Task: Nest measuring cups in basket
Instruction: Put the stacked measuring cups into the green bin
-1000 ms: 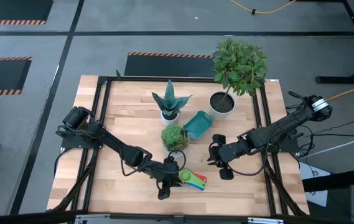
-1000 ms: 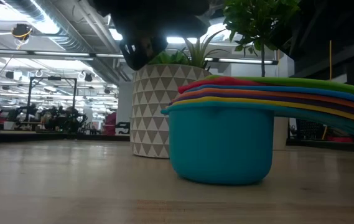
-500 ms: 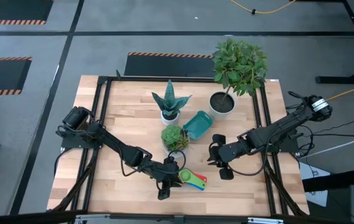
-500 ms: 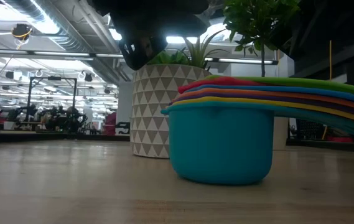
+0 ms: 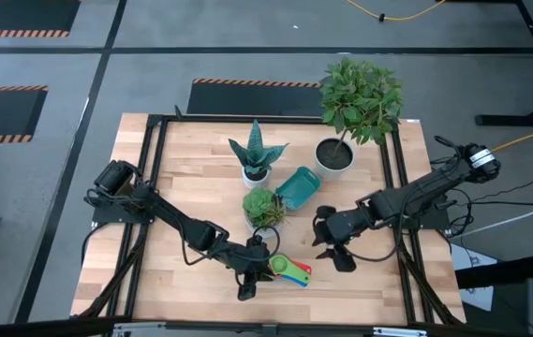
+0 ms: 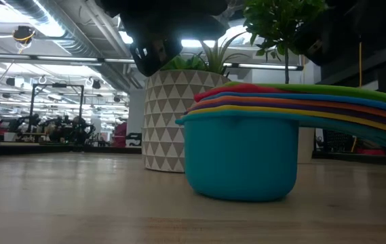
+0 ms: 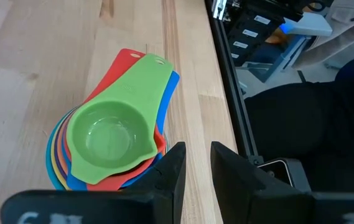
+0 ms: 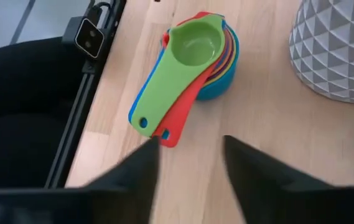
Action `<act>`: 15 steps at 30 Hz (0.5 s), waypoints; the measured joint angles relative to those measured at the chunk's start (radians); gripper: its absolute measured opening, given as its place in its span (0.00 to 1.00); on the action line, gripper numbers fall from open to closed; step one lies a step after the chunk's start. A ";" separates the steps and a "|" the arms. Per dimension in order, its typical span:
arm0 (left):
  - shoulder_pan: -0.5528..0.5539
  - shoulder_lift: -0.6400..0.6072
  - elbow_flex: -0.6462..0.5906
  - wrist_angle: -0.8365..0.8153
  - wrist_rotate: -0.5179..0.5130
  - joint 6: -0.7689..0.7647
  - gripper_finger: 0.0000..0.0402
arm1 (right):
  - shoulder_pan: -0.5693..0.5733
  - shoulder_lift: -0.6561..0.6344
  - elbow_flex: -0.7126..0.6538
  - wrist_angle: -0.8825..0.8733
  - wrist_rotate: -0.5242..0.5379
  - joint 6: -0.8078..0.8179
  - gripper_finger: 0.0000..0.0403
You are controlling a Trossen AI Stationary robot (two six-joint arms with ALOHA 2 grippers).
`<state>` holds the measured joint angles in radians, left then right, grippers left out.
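Observation:
The measuring cups (image 5: 291,271) stand nested in one stack near the table's front edge. The green cup (image 7: 111,137) is on top and the light blue cup (image 6: 240,156) rests on the wood, with the handles fanned toward the table's right. My left gripper (image 7: 195,165) is just left of the stack, open by a narrow gap with only bare table between its fingers. Neither finger touches the stack. My right gripper (image 5: 333,248) hangs open to the right of the stack (image 8: 192,50), clear of it. The teal basket (image 5: 297,187) lies tilted at mid-table.
A succulent in a triangle-patterned white pot (image 5: 264,208) stands just behind the cups. A spiky plant (image 5: 257,154) and a leafy plant (image 5: 360,98) in a pot (image 5: 334,155) stand farther back. Black frame rails (image 7: 226,81) run along the table's edges.
My right gripper has swung and tipped a little toward the measuring cups, and part of it now shows at the low view's upper right. The cups, the basket and my left gripper have kept still.

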<state>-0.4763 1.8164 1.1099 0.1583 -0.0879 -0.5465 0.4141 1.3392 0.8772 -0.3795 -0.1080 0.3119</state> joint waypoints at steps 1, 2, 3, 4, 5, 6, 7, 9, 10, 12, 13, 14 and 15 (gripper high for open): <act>0.000 0.000 0.000 0.000 0.000 0.000 0.17 | -0.006 0.000 0.000 0.001 -0.002 -0.002 0.47; 0.000 0.000 0.000 0.000 0.000 0.000 0.17 | -0.012 0.000 0.000 0.001 -0.002 -0.003 0.55; 0.000 0.000 0.000 0.000 0.000 0.000 0.17 | -0.017 0.000 0.000 0.000 -0.003 -0.003 0.63; 0.000 0.000 0.000 0.000 0.000 0.000 0.17 | -0.021 0.000 0.000 0.000 -0.011 -0.003 0.71; 0.000 0.000 0.000 0.000 0.000 0.000 0.17 | -0.025 0.000 0.000 0.000 -0.023 -0.004 0.79; 0.000 0.000 0.000 0.000 0.000 0.000 0.17 | -0.028 0.000 0.000 0.001 -0.032 -0.006 0.87; 0.000 0.000 0.000 0.000 0.000 0.000 0.17 | -0.032 0.000 0.000 0.001 -0.040 -0.007 0.93; 0.000 0.000 0.000 0.000 0.000 0.000 0.17 | -0.037 0.000 0.000 0.001 -0.044 0.009 0.97; 0.000 -0.001 0.000 0.000 0.000 0.000 0.17 | -0.040 0.000 0.000 0.001 -0.042 0.021 0.95; 0.000 -0.001 0.000 0.000 0.000 0.000 0.17 | -0.045 0.000 0.000 -0.001 -0.041 0.025 0.90; 0.000 -0.001 0.000 0.000 0.000 0.000 0.17 | -0.046 0.000 0.000 -0.001 -0.041 0.035 0.88; 0.000 -0.001 0.000 0.000 0.000 0.000 0.17 | -0.046 0.000 0.000 -0.002 -0.041 0.057 0.86; 0.000 -0.001 0.000 0.000 0.000 0.000 0.17 | -0.045 0.000 0.000 -0.002 -0.042 0.081 0.84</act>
<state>-0.4763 1.8155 1.1099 0.1585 -0.0881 -0.5465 0.3691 1.3392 0.8772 -0.3816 -0.1504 0.3929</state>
